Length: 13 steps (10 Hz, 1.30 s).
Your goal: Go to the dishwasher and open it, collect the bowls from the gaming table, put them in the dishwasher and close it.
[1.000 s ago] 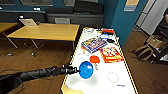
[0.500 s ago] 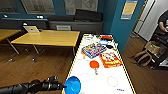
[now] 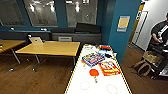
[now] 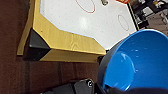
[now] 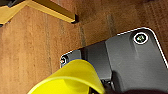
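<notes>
- we note a yellow wooden-topped table point(image 3: 50, 48) at left, a person point(image 3: 160, 35) at far right.
- between them stands the long white-topped gaming table with yellowish edge point(image 3: 100, 87), carrying a red paddle point(image 3: 94, 73) and boxed games point(image 3: 93, 59).
- the round blue plastic bowl point(image 4: 140, 62) sits close at the left wrist, beyond the table's corner; a yellow plastic cup point(image 5: 70, 80) at the right.
- finger state: we cannot tell for either arm.

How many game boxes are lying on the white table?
2. A blue box lies mid-table and a red box sits beside it, nearer the table's right edge. The clutter at the far end may hide more.
</notes>
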{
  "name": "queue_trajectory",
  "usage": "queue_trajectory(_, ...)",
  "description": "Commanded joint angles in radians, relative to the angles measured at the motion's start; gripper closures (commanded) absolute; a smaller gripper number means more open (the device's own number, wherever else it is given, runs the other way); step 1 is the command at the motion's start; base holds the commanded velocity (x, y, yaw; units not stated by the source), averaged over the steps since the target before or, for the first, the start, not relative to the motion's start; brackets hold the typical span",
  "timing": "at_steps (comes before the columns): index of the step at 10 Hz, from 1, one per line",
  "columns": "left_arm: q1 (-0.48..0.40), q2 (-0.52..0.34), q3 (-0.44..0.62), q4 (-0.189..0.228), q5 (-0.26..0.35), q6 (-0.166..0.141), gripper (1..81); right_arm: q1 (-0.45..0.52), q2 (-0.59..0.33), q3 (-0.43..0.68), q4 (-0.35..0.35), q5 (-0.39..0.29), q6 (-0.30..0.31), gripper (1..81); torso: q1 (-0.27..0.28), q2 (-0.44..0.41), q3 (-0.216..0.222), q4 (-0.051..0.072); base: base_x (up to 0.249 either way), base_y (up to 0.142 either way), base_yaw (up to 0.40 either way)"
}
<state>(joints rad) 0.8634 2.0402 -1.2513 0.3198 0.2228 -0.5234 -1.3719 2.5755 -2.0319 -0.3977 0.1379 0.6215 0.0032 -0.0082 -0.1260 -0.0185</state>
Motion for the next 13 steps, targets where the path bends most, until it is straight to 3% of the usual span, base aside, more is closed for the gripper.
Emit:
queue_trajectory(1, 0.114, 0.098, -0.155, 0.166, -0.102, 0.000, 81.1, 0.049, -0.022, 0.006, -0.010, -0.029, 0.001, 81.1, 0.000, 0.000, 0.056, 0.000, 0.000, 0.000, 0.000)
queue_trajectory(2, 0.145, 0.134, -0.206, 0.176, -0.108, 0.002, 81.1, 0.049, -0.016, -0.003, -0.012, -0.029, 0.001, 81.1, 0.000, 0.000, 0.023, 0.000, 0.000, 0.000, 0.000)
queue_trajectory(6, 0.263, 0.279, -0.446, 0.217, -0.140, 0.003, 81.1, 0.049, 0.020, -0.054, -0.015, -0.029, -0.005, 81.1, -0.002, -0.002, 0.037, 0.000, 0.000, 0.000, 0.000)
queue_trajectory(8, 0.332, 0.339, -0.572, 0.220, -0.213, 0.005, 81.1, 0.041, 0.060, -0.111, -0.020, -0.032, -0.009, 81.1, -0.002, -0.002, 0.038, 0.000, 0.000, 0.000, 0.000)
queue_trajectory(13, 0.477, 0.477, -0.822, 0.222, -0.318, 0.002, 81.1, -0.014, 0.174, -0.269, -0.020, -0.044, -0.012, 81.1, -0.002, -0.002, 0.038, 0.000, 0.000, 0.000, 0.000)
